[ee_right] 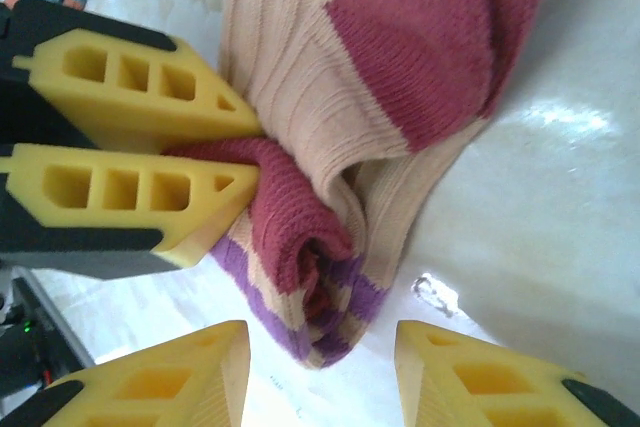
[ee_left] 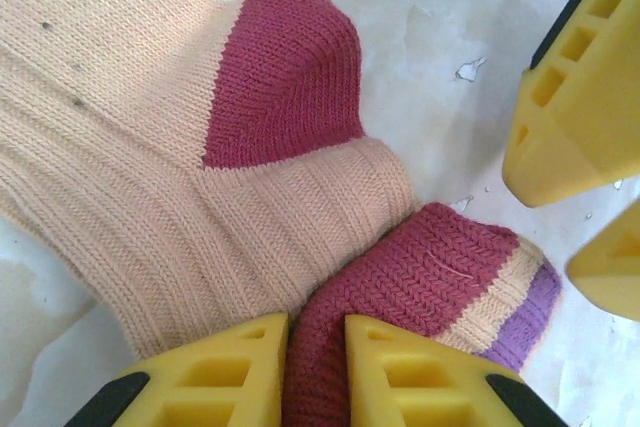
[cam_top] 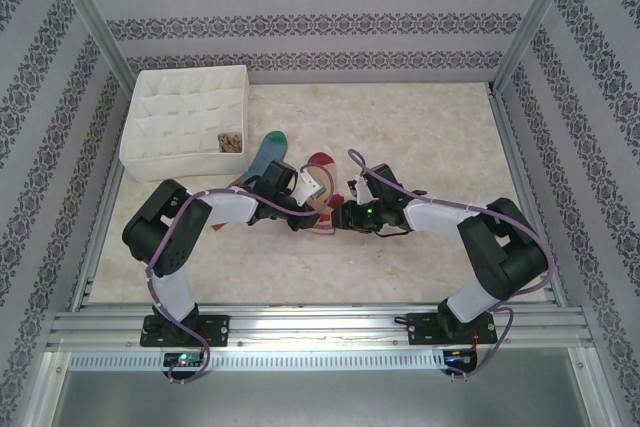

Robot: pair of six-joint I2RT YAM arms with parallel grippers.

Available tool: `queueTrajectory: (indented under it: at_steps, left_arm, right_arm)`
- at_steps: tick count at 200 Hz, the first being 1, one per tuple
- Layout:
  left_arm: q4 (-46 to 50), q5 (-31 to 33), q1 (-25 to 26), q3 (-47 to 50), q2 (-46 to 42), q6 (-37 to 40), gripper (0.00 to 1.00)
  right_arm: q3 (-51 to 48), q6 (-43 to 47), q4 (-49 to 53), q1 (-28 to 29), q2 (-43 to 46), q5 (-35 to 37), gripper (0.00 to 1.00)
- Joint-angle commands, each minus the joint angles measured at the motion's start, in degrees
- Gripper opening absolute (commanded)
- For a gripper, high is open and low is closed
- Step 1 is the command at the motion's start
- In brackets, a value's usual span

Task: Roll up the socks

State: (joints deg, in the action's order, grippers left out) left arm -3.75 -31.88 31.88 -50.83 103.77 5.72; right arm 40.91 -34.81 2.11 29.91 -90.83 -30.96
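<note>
On the pale marbled table (cam_top: 430, 137), a white fabric box (cam_top: 165, 169) of small compartments stands at the far left. What looks like the argyle sock (cam_top: 231, 140) is tucked into its near right compartment, though it is small from above. The blue sock (cam_top: 266, 157), green toe pointing away, lies just beside the box. The tan sock (cam_top: 320, 163) lies next to it at mid-table, largely covered from above by both arms' wrists. The left wrist camera shows the left gripper (ee_left: 317, 332) clenched on a fold of the tan sock's maroon cuff, which is banded purple and tan at its end. The right wrist camera shows that cuff curled into a loose roll. It also shows the right gripper (ee_right: 320, 339) released, its fingers spread either side of the roll, and a corner of the blue sock's orange stripes beyond.
</note>
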Motion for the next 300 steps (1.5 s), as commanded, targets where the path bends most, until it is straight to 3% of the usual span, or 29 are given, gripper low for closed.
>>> queueTrajectory:
  at_steps: [1, 48, 78, 111, 133, 167, 180, 207, 243, 300]
  left_arm:
    - [2.1, 0.9, -0.1, 0.9, 3.0, -2.3, 0.21]
    - [2.6, -0.4, -0.1, 0.3, 3.4, -3.2, 0.2]
    - [0.7, -0.8, 0.0, 2.0, 0.4, 0.4, 0.21]
    - [1.0, -5.7, -0.1, 2.5, -4.9, 10.9, 0.3]
    - [4.0, -7.2, -0.1, 1.7, -8.3, 19.2, 0.31]
    - [0.4, -5.5, 0.1, 6.7, -14.3, 31.9, 0.35]
    - [-1.7, -4.0, 1.3, 9.5, -16.0, 38.0, 0.35]
    - [-4.7, 6.5, 6.9, 12.3, -17.7, 49.3, 0.38]
    - [-5.6, 12.3, 9.9, 11.2, -14.9, 54.9, 0.38]
    - [-3.6, 16.8, 11.3, 7.4, -7.9, 57.0, 0.39]
  right_arm:
    - [2.7, -0.4, 1.2, 1.4, -2.1, 3.6, 0.43]
    - [7.2, -1.1, 3.2, 3.4, -8.3, 6.1, 0.44]
    - [9.2, 0.7, 12.1, 3.1, -10.8, 11.2, 0.35]
    - [9.0, 2.7, 17.9, 1.3, -12.5, 12.2, 0.18]
    - [9.7, 3.9, 20.8, 1.0, -13.3, 12.9, 0.16]
    - [10.5, 4.6, 22.6, 1.1, -14.0, 12.6, 0.16]
    - [11.0, 5.2, 23.3, 1.1, -14.0, 12.5, 0.16]
    - [11.9, 6.1, 24.8, 1.1, -14.2, 12.1, 0.16]
    - [12.3, 6.4, 25.5, 1.2, -14.2, 11.6, 0.16]
    - [12.3, 7.5, 26.2, 1.4, -14.0, 11.0, 0.16]
